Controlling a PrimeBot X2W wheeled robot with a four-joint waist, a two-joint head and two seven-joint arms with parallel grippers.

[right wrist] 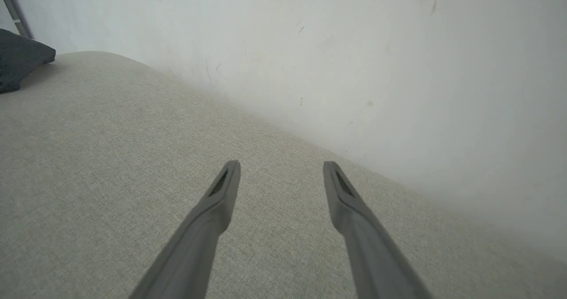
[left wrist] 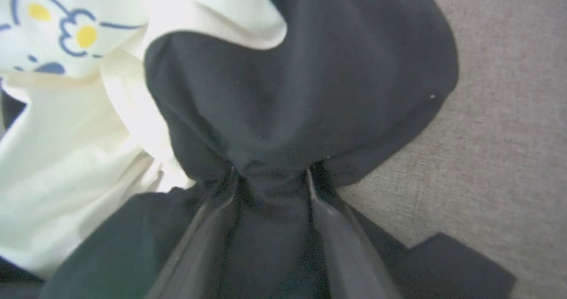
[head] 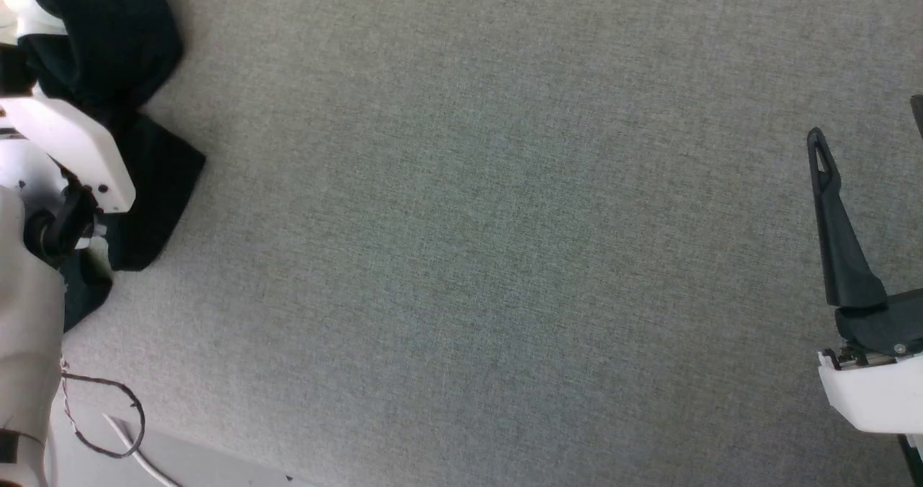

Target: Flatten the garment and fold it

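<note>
Your garment (left wrist: 66, 166) is crumpled, nothing folded yet; left fingers (left wrist: 341, 237) straddle its black sleeve (left wrist: 310, 91), grip unclear; right fingers (right wrist: 212, 215) gape empty.

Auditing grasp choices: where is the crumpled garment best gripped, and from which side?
Probably the garment at its black sleeve: it spreads loose onto the grey surface, so come from that side; the white body is heaped behind.
</note>
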